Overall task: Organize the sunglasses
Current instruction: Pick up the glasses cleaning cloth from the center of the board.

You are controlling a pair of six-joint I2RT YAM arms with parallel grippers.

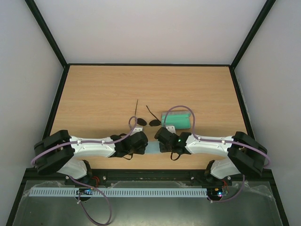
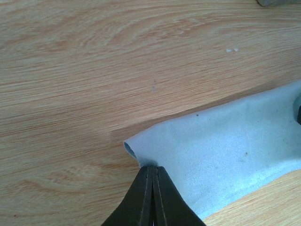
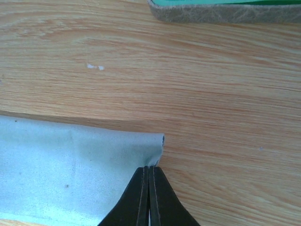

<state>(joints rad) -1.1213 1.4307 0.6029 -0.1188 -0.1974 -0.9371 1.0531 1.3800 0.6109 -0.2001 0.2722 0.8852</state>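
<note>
Nearest first: the left gripper [image 2: 151, 168] has its jaws pressed together on one corner of the light blue cloth [image 2: 225, 155], and the pinched edge curls up a bit. The right gripper [image 3: 149, 168] is doing the same on the opposite corner, jaws tight with the fabric between them. The cloth runs between the two pincers and lies on the wooden table [image 1: 103, 94].

From above, only a sliver of cloth shows in the gap between the wrists. The arms cover the rest, and the fingertips themselves are hidden there too.

Just past the two pincers, roughly in line with the gap between them, the sunglasses [image 1: 146, 123] sit on the bare table, outside the case. Their temple arms are open and point away from the grippers. Neither wrist cam picks them up.

The case [image 1: 178, 120] lies just beyond the right gripper, right next to the glasses' right lens; can't tell if they touch. It has a grey felt edge with green showing. The right wrist view cuts it off at the top, so I can't make out the inside. There's also a grey scrap in the far corner of the left wrist view that's too cropped to identify.
</note>
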